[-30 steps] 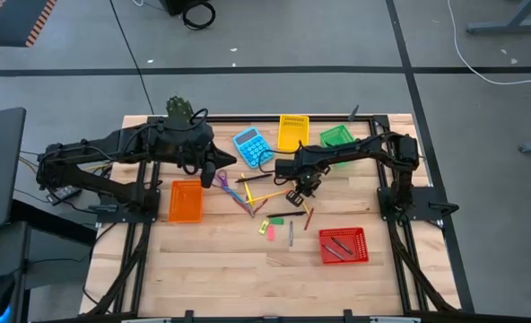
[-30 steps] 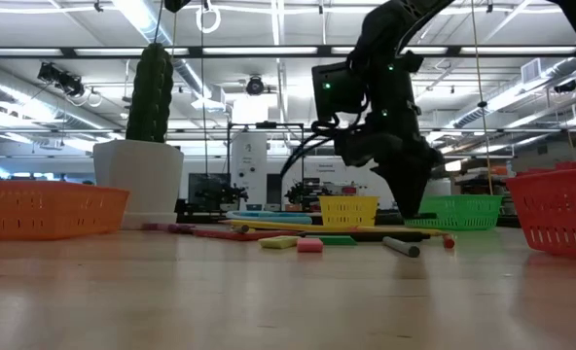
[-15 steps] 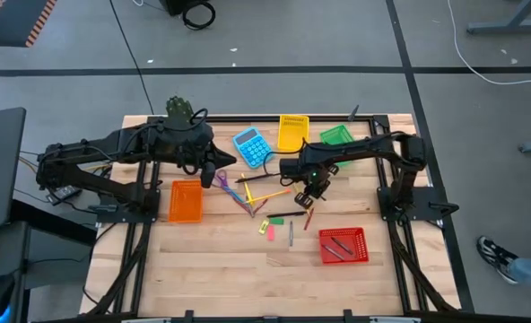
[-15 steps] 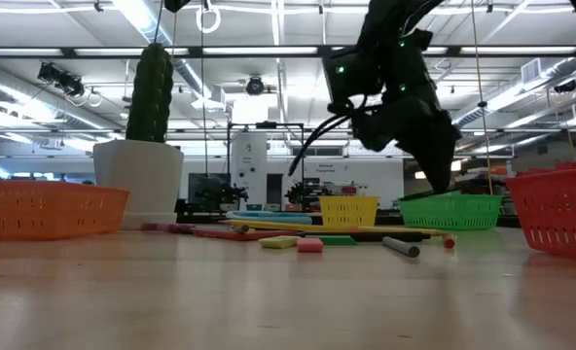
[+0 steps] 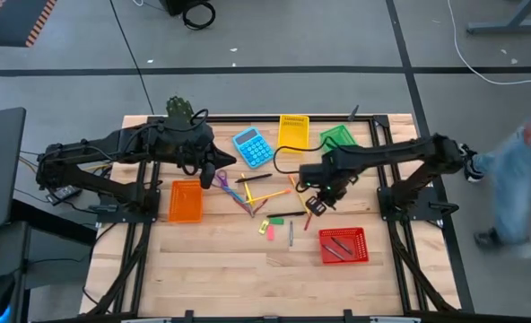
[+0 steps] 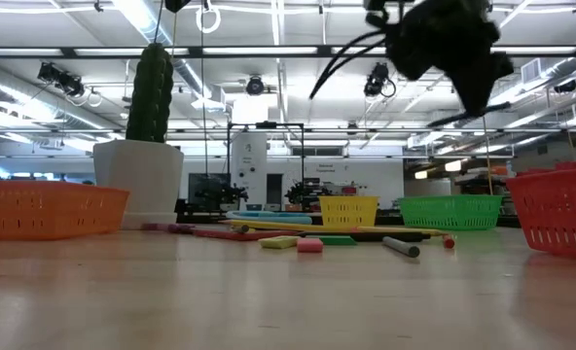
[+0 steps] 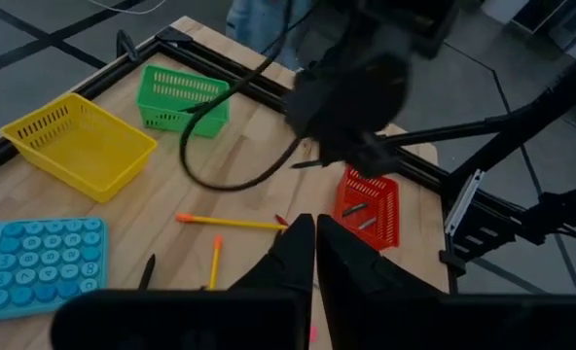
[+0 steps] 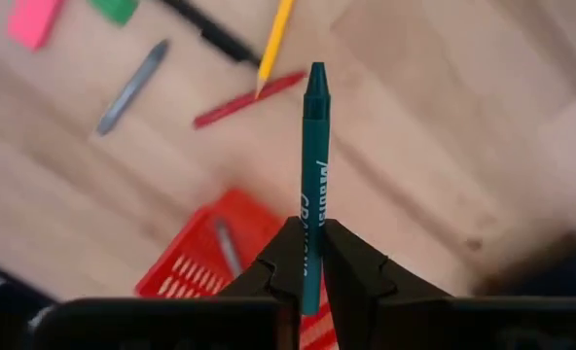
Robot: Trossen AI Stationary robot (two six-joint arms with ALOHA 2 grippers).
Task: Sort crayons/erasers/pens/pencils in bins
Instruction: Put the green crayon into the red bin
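My right gripper [image 5: 317, 203] hangs above the table's middle right, between the loose pile and the red bin [image 5: 343, 245], shut on a teal crayon [image 8: 313, 156]. In the low view it is high over the table [image 6: 475, 92]. Pencils [image 5: 267, 194], pens [image 5: 286, 214] and erasers [image 5: 269, 231] lie flat on the wood at the centre. The orange bin [image 5: 186, 201], yellow bin [image 5: 292, 132] and green bin [image 5: 337, 136] stand around them. My left gripper [image 7: 314, 255] waits shut and empty, raised at the far left. My right gripper pinches the teal crayon's rear part [image 8: 310, 233] between its two fingers [image 8: 351, 270]. The fingers point down and lie across the crayon. The crayon's tip [image 8: 317, 70] sticks out sideways from the fingertips, lifted clear of the table.
A blue calculator [image 5: 252, 146], purple-handled scissors [image 5: 222, 179] and a potted cactus [image 5: 178, 109] stand at the far left. The red bin holds two dark sticks [image 5: 335, 247]. A person [image 5: 517, 179] walks past the table's right side. Bare wood lies along the near edge.
My right gripper has risen from the tabletop, carrying the teal crayon clear of the pile. It has moved toward the table's right and near edges, toward the red bin, and has rolled a little. A person has come alongside the table's right side.
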